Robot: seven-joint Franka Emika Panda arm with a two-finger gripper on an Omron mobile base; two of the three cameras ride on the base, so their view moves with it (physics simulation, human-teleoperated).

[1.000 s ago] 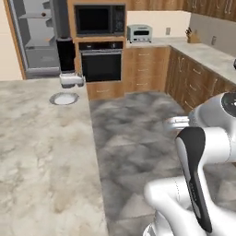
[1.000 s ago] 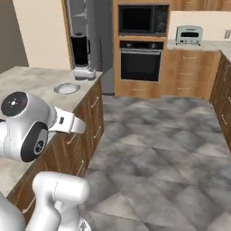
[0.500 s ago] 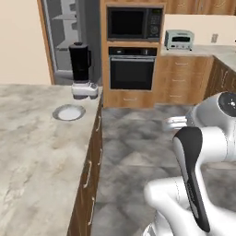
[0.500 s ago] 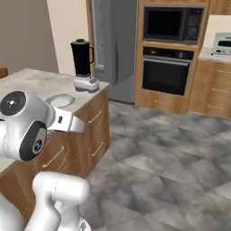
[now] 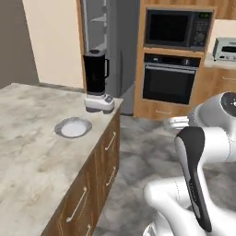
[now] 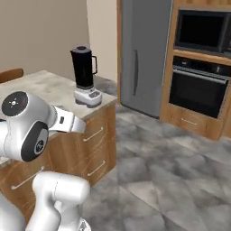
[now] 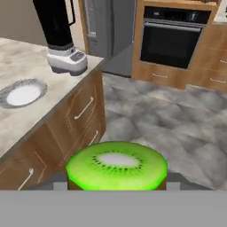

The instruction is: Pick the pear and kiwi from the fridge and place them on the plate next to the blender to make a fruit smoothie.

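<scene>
Marble counter [image 5: 27, 166]: carrying blender [image 5: 97, 80], with plate [image 5: 73, 127] lying empty just beside it. Gripper [image 7: 116, 184]: clamping kiwi [image 7: 117, 165], cut face showing, above the floor. Step: ferrying. Next: swinging over plate, lowering, releasing.

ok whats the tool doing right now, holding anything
Tool: closed on the kiwi, whose cut green face shows between the finger tips in the hand view.
</scene>
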